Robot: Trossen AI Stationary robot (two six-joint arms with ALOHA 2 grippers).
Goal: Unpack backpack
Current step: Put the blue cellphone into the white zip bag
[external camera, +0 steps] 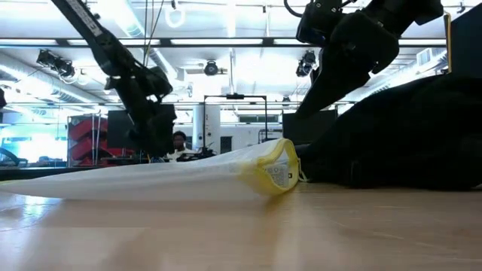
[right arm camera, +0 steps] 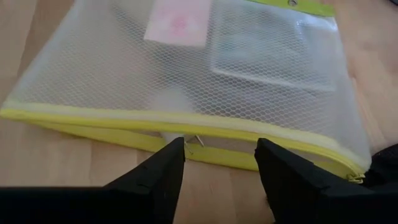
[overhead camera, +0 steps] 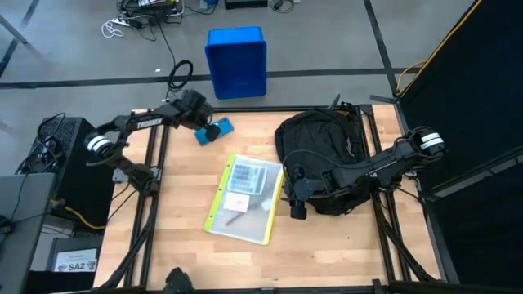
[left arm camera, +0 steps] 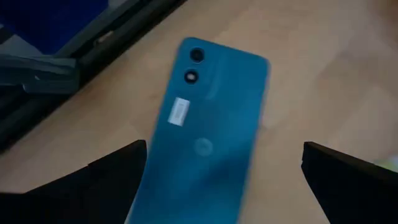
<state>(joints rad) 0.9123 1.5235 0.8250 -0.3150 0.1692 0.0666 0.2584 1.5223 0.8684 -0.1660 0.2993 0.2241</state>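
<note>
Mesh and yellow zip edging make the document pouch point(overhead camera: 243, 198) slippery prey: the right pincer point(right arm camera: 217, 163), fingers parted and hovering short of the zip edge with nothing yet held, could pinch only the thin trim and let the pouch slide, or snag the backpack point(overhead camera: 323, 155) lying just beside it at 3 o'clock on the counter point(overhead camera: 188, 245). At 11 o'clock the left pincer point(left arm camera: 221, 186) hangs wide open over a teal smartphone point(left arm camera: 208, 130) lying face down; closing off-centre could skid it across the pale wood. Beyond the counter, a blue plastic bin point(overhead camera: 236, 62) sits on grey floor; the low view shows a bright workshop with a person seated far off.
</note>
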